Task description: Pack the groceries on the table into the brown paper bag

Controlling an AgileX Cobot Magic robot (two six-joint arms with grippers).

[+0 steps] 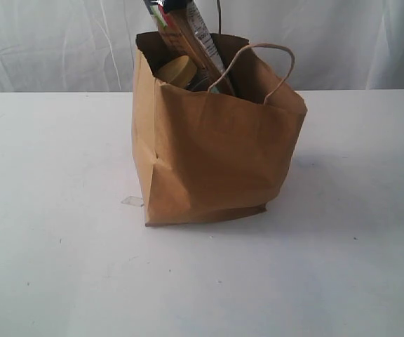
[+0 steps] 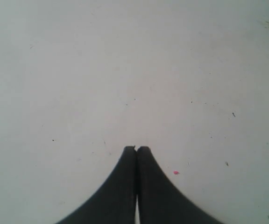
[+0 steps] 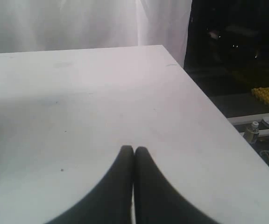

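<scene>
— Though packed full and standing in the middle of the flat white surface (image 1: pixel 48 210), might tip over: tall brown paper bag (image 1: pixel 216 161), thin creased paper, soft sides.
— Top-heavy too? Long shiny spaghetti pack (image 1: pixel 195 31) poking out the top, next to a round mustard lid (image 1: pixel 176 70) (jar below hidden).
— Could catch on the twisted cord handle (image 1: pixel 272 63) too.
— And the left end effector (image 2: pixel 136 149)? Pressed together, holding nothing, over bare surface. Right end effector (image 3: pixel 134 149): same.

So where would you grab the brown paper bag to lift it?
Probably the brown paper bag's cord handle, from above: it stands free over the rim as an open loop, clear of the spaghetti pack poking out.
</scene>
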